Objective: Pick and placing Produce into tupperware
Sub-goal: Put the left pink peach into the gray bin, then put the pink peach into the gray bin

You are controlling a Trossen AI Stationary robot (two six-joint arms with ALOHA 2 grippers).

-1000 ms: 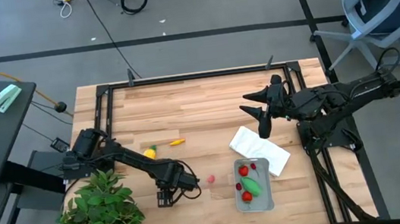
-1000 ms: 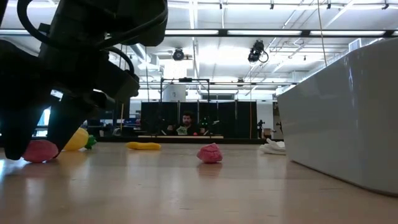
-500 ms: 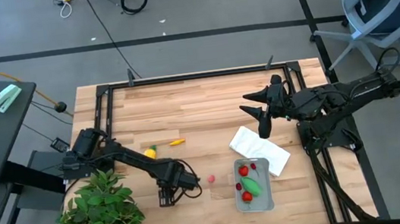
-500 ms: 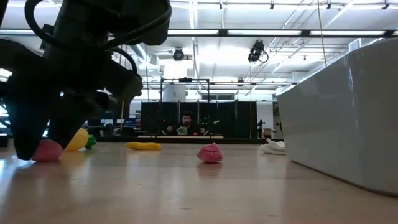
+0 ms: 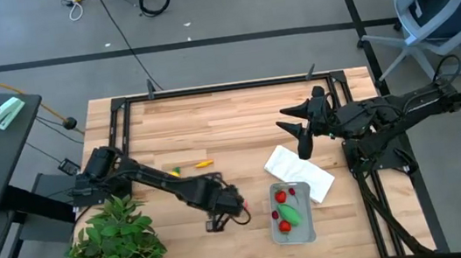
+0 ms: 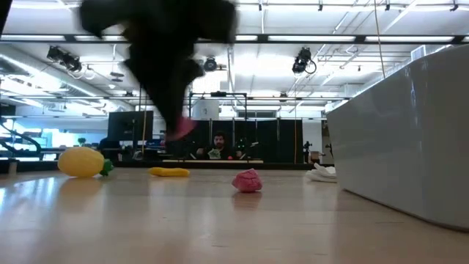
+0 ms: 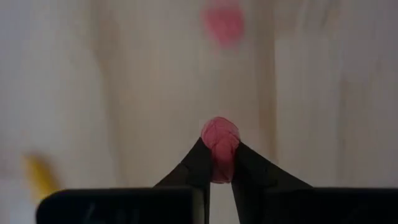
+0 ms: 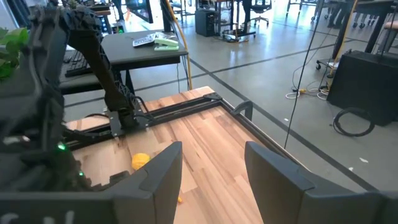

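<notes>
Pink-red toy berry (image 7: pixel 220 142), small, light and probably slippery, pinched at its middle between the left gripper (image 5: pixel 221 222) fingers, lifted above the desk (image 5: pixel 229 120) beside the tupperware (image 5: pixel 306 225). Right gripper (image 5: pixel 299 129) waits, fingers part open.

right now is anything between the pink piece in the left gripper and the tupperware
Nothing visible blocks it. The left gripper holds the pink piece off the table, just left of the tupperware. Another pink piece lies on the wood below that path, low enough to pass over. The right gripper waits farther back.
</notes>
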